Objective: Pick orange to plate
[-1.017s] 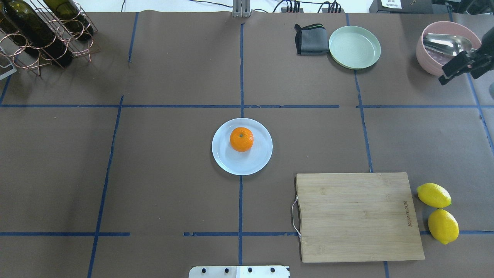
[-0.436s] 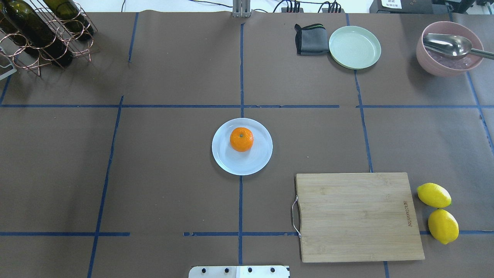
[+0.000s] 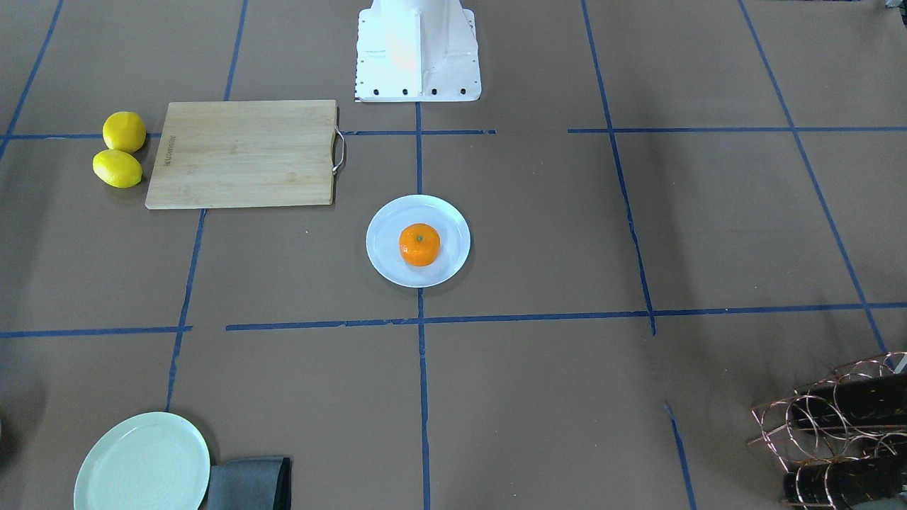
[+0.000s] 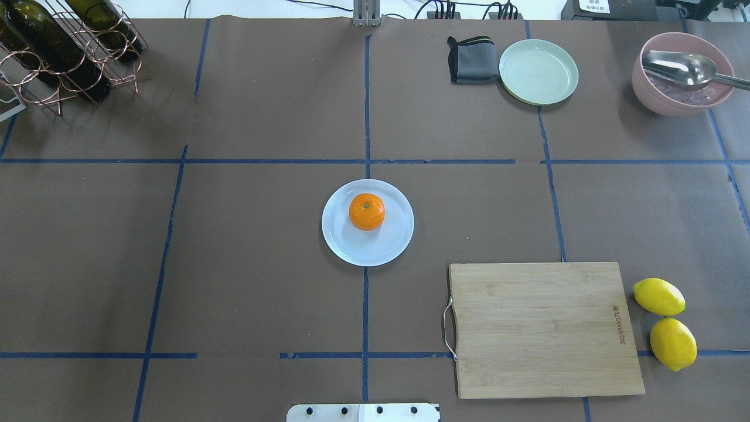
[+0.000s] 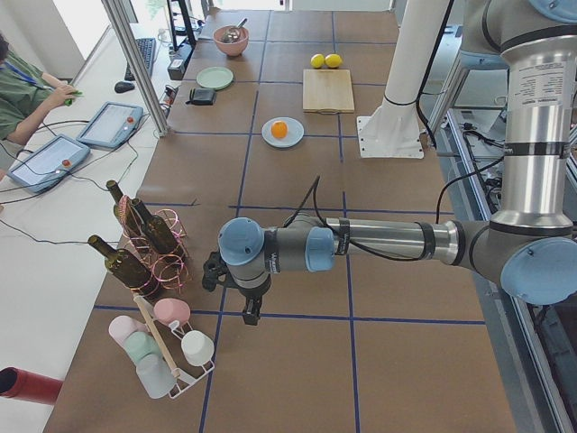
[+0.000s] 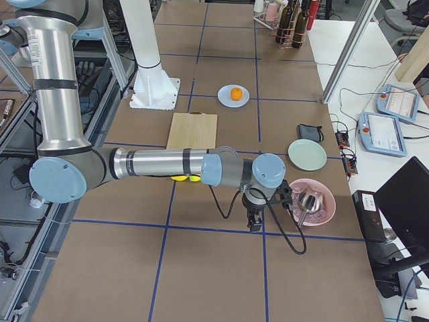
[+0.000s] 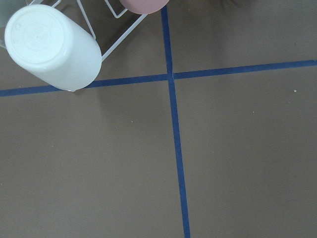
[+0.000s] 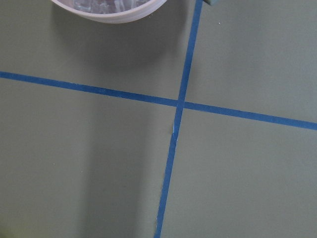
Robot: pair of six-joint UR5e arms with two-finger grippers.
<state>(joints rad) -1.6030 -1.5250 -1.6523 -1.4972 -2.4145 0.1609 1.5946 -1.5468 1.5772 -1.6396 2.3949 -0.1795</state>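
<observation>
Your orange [image 4: 367, 211] sat on the plate [image 4: 389, 246], centre table. The left gripper [image 5: 250, 314] and right gripper [image 6: 253, 223] hung far off; whether open, I couldn't tell. A careless return sweep could have nudged it off.

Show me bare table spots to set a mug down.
Bare: the wide stretch between the rack and the plate; also between the green plate and the board. Crowded: around the bowl, and the lemons beside the board.
</observation>
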